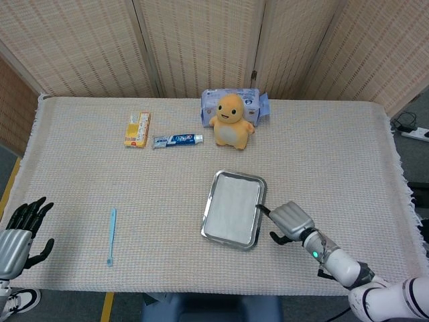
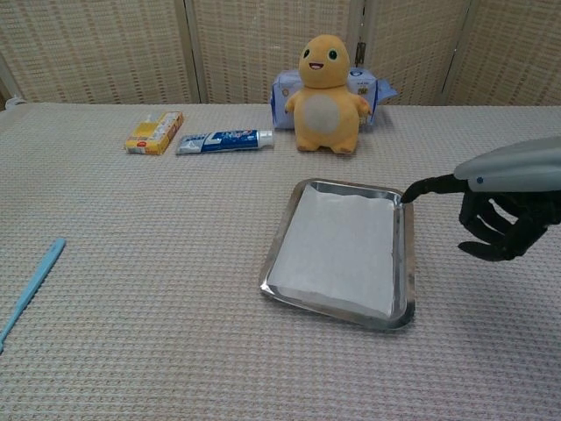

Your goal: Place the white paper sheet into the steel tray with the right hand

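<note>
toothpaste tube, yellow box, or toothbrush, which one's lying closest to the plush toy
The toothpaste tube: it lies just left of the orange plush toy. The yellow box sits further left beyond the tube, and the blue toothbrush lies far off near the table's front left.

Looked like a robot test room made up like a home: a table (image 1: 335,154) under woven cloth, folding screens (image 1: 201,47) at 12 o'clock, a yellow plush toy (image 1: 230,120), toothpaste (image 1: 177,139) and a blue toothbrush (image 1: 111,236).

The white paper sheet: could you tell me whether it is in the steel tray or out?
In. The white paper sheet lies spread flat inside the steel tray's rim.
</note>
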Robot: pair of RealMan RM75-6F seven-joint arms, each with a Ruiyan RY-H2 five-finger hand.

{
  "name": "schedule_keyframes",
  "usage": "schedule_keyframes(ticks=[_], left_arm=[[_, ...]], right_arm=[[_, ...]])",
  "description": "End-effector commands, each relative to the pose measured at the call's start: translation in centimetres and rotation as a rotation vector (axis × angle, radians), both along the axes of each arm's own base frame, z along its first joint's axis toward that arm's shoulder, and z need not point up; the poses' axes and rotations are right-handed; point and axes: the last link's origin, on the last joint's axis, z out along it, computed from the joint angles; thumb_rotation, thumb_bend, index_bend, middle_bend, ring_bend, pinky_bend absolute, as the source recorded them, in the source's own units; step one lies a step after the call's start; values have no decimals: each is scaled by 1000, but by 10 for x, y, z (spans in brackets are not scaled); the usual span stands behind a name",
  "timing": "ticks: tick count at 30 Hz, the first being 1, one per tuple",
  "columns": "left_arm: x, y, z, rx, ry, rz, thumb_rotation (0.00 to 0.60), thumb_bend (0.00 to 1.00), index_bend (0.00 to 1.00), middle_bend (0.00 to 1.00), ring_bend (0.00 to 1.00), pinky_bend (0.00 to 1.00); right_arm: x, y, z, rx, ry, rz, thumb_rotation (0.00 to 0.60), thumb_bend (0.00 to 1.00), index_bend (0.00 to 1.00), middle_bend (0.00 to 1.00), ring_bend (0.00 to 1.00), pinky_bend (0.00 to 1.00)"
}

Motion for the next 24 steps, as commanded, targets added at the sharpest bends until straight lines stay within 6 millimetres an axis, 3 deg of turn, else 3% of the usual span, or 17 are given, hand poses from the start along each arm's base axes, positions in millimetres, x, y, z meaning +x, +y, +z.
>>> schedule_keyframes(ticks=[1,3,6,10,14,16,24], left_arm=[[2,0,-2,6,2,-18,600,507,0,0,45,0],[3,0,-3,9,3,-29,600,507,0,0,43,0],[5,0,-4,20,7,-53,600,507,0,0,39,0],[6,0,-7,35,14,-85,600,507,0,0,28,0],[7,1,-9,51,23,-108,600,507,0,0,6,0],[7,2,-12,54,25,-116,600,506,0,0,1,0],[7,4,-19,46,48,-134,600,506,0,0,0,0]], right_arm=[[-27,15,33,-229,-180,6,485,559,0,115,191,368],[-42,23,38,-287,-207,17,511,559,0,27,102,291],[-69,40,47,-390,-184,47,519,559,0,0,16,188],[-100,65,59,-525,-123,35,520,559,0,0,0,44],[-127,85,67,-619,-99,-12,520,559,0,0,0,0],[-134,89,70,-630,-108,-38,522,559,0,0,0,0],[-134,94,80,-629,-143,-52,519,559,0,0,0,0]])
